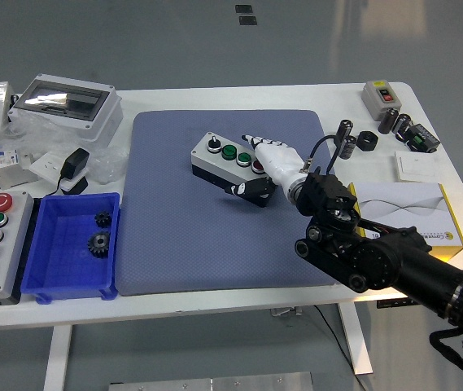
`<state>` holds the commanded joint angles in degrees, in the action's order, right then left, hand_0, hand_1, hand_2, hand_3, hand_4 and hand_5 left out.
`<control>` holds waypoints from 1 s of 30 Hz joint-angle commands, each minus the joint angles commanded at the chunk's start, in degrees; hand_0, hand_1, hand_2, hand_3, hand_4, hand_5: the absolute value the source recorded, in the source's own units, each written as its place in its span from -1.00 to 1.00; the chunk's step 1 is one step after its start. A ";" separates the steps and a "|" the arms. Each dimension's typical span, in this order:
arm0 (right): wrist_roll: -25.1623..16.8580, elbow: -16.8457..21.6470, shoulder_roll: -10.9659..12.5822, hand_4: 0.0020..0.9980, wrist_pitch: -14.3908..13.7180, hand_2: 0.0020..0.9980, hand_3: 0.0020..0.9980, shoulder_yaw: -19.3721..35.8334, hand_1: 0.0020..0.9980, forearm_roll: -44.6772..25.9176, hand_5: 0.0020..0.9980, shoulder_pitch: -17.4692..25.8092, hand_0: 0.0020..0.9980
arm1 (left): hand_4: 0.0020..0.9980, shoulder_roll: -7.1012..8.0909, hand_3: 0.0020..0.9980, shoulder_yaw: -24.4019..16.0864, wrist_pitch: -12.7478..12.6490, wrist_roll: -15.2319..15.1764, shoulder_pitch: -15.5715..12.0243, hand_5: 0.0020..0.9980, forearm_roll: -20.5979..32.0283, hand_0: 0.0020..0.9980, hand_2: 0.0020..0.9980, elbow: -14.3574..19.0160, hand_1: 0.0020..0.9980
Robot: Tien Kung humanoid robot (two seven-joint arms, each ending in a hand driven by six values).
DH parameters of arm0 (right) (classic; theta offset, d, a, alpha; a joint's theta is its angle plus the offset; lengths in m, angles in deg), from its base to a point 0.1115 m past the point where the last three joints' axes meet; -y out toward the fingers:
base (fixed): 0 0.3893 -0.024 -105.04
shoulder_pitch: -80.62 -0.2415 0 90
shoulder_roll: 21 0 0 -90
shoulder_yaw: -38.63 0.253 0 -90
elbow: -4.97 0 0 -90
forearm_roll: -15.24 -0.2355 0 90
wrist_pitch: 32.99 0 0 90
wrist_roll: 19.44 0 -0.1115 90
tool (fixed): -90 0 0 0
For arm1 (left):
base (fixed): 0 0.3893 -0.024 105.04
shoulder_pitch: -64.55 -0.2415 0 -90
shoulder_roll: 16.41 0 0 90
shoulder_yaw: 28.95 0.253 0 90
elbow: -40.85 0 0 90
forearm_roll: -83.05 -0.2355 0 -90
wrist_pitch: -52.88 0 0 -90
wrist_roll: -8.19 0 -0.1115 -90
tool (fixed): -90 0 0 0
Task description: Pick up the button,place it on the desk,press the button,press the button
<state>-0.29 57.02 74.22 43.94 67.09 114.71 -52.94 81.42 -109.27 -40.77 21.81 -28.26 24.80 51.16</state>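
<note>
A grey-topped button box (229, 167) with a black base lies at a slant on the blue mat (182, 236). On its lid sit a black knob (212, 143), two green buttons (229, 151) and a red button (257, 164). My right hand (265, 159), white with black fingertips (250, 137), lies over the box's right end by the red button. Its fingers are stretched out flat, and the thumb (236, 189) hangs down at the box's front side. It holds nothing. Whether a finger touches the red button is hidden by the hand.
A blue bin (56, 281) holding two gears stands at the mat's left, next to a grey panel (10, 244) of coloured buttons. A clear-lid enclosure (67, 102) and a black adapter (74, 165) are at the back left. A yellow-edged box (406, 213), small cylinders (347, 138) and a grey switch box (382, 95) lie to the right.
</note>
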 joint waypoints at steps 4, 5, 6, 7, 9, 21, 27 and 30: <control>-0.86 -1.60 -0.28 1.00 -0.43 1.00 1.00 -0.47 1.00 -2.04 -0.02 -0.17 1.00 | 0.68 -0.03 0.42 0.01 0.05 0.01 -0.01 -0.44 -0.06 0.32 0.24 0.00 0.17; -0.97 -1.81 -0.36 1.00 -0.57 1.00 1.00 -0.63 1.00 -2.27 -0.02 -0.19 1.00 | 0.68 -0.05 0.42 0.02 0.07 0.00 0.00 -0.44 -0.08 0.32 0.24 0.00 0.17; -1.03 -1.97 -0.45 1.00 -0.71 1.00 1.00 -0.81 1.00 -2.42 -0.02 -0.20 1.00 | 0.68 -0.06 0.41 0.02 0.08 -0.02 0.03 -0.43 -0.10 0.32 0.24 0.00 0.17; -1.06 -2.08 -0.52 1.00 -0.87 1.00 1.00 -0.98 1.00 -2.47 -0.02 -0.20 1.00 | 0.68 -0.07 0.41 0.04 0.09 -0.04 0.06 -0.43 -0.11 0.32 0.24 0.00 0.17; -1.18 -2.19 -0.64 1.00 -1.27 1.00 1.00 -1.32 1.00 -2.57 -0.02 -0.22 1.00 | 0.68 -0.09 0.41 0.03 0.11 -0.05 0.11 -0.43 -0.19 0.32 0.24 0.00 0.17; -2.15 -3.56 -0.90 1.00 -2.03 0.75 1.00 -4.05 0.68 -0.25 -0.02 -0.58 0.46 | 0.68 -0.10 0.40 -0.25 0.16 0.05 0.46 -0.43 -0.86 0.32 0.24 0.00 0.17; -1.92 -4.95 -1.37 1.00 -3.73 0.57 1.00 -6.38 0.45 2.65 -0.05 -0.64 0.17 | 0.68 -0.20 0.39 -0.24 0.23 0.00 0.44 -0.44 -1.04 0.32 0.24 0.00 0.17; -1.74 -5.17 -1.48 1.00 -4.83 0.57 1.00 -6.92 0.45 3.65 -0.05 -0.63 0.17 | 0.68 -0.24 0.39 -0.15 0.28 -0.14 0.41 -0.44 -1.06 0.32 0.24 0.00 0.17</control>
<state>-2.03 51.85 72.75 39.10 60.17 118.36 -53.58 81.18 -109.42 -40.49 21.68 -27.86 23.74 51.16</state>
